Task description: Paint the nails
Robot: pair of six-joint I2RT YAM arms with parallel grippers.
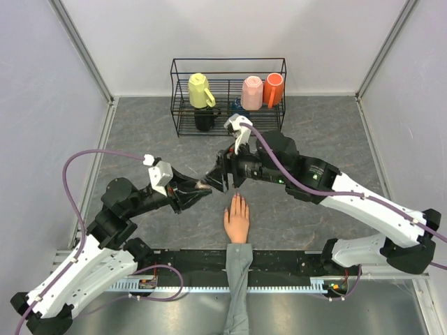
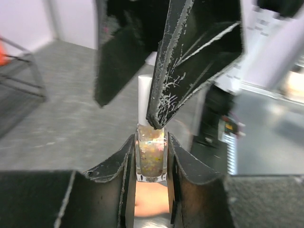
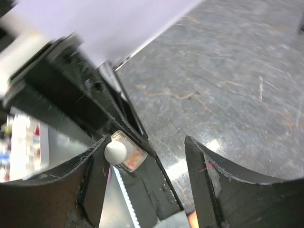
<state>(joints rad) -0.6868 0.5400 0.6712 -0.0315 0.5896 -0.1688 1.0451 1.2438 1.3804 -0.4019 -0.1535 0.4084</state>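
Left gripper (image 2: 151,142) is clamped tight on a little clear bottle (image 2: 151,161) of glittery polish, 1 finger on each side of the glass. The white cap (image 2: 144,95) is on the bottle and sticks out past those fingers.

Right gripper (image 3: 145,142) is nose to nose with it and its jaws are spread wide. From the right wrist view the cap sits right by 1 finger, with a big gap to the other one, so it's gripping nothing. Can't tell if that near finger actually touches the cap.

From the top view the 2 grippers meet just past the fingertips of the mannequin hand (image 1: 237,218), a bit to their left. That hand lies flat on the grey table (image 1: 335,132), fingers pointing away from the arm bases, grey sleeve (image 1: 239,279) trailing back to the near edge. The nails (image 1: 237,199) are at those fingertips, too tiny here to make out any colour.

At the back there's a wire rack (image 1: 176,98) with 5 mugs (image 1: 200,91).
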